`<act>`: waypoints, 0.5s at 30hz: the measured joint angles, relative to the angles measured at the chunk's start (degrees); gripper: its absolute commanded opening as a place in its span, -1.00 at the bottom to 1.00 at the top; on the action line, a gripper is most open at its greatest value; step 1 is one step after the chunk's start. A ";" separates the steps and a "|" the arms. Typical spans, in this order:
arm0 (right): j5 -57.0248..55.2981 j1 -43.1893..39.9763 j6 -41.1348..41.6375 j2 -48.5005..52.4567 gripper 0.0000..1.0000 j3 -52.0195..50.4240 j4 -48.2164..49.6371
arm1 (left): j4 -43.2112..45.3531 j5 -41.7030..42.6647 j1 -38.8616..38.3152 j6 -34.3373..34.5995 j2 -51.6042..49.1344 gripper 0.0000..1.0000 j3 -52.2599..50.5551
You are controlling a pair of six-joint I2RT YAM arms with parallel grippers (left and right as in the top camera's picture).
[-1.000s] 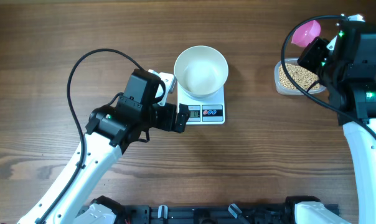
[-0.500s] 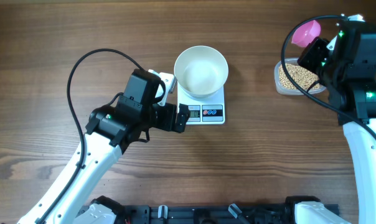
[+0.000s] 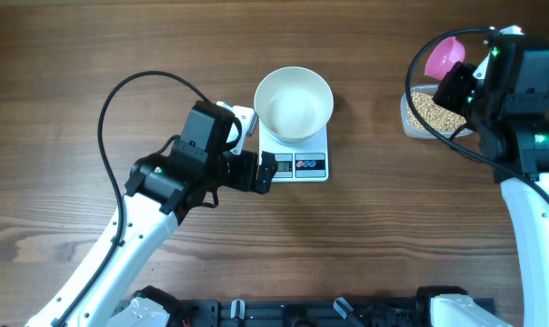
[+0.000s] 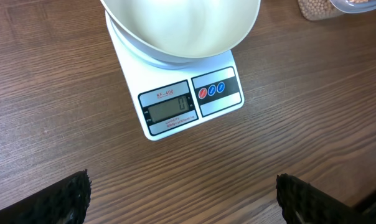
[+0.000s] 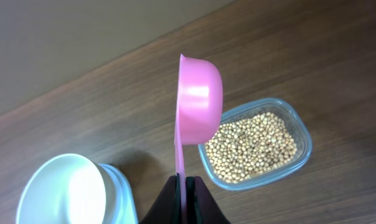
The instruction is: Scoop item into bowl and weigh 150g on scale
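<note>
- The step in hand looks like the scooping itself: the right gripper (image 5: pixel 183 186) is clenched on the thin handle of a pink scoop (image 5: pixel 197 99), which hangs on edge over the clear tub (image 5: pixel 303 134).
- The beans (image 5: pixel 253 143) all lie in that tub, at the right side of the worktop (image 3: pixel 74 54). I see none in the scoop's cup from overhead, and none in the bowl.
- The white bowl (image 3: pixel 294 103) sits on the scale (image 3: pixel 302 163), well apart from the tub, and appears empty. The display reads 0.
- The left gripper (image 4: pixel 182 202) is spread wide and holds nothing, hovering just left of the scale's button panel.
- Next move, as I judge it: lower the scoop into the beans, roll the cup upright to fill it, then carry it level across to the bowl and tip it in.
- Filling must then stop when the scale reads the target weight.
</note>
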State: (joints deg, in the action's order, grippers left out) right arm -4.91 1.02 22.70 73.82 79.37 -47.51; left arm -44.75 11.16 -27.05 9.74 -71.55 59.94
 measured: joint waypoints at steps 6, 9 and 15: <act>-0.17 0.00 -3.08 0.00 -0.92 0.00 0.02 | 0.00 0.00 0.00 0.00 0.00 1.00 0.00; -0.46 0.00 -4.26 -0.07 -0.91 0.00 -0.44 | -0.02 0.00 0.00 0.00 0.00 1.00 0.00; -0.50 0.00 -4.96 -0.22 -0.91 0.00 -3.23 | 0.00 0.00 0.00 0.00 0.00 1.00 0.00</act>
State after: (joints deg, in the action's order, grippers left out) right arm -5.41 1.02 17.74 73.60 79.37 -50.74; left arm -44.75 11.16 -27.05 9.74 -71.55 59.94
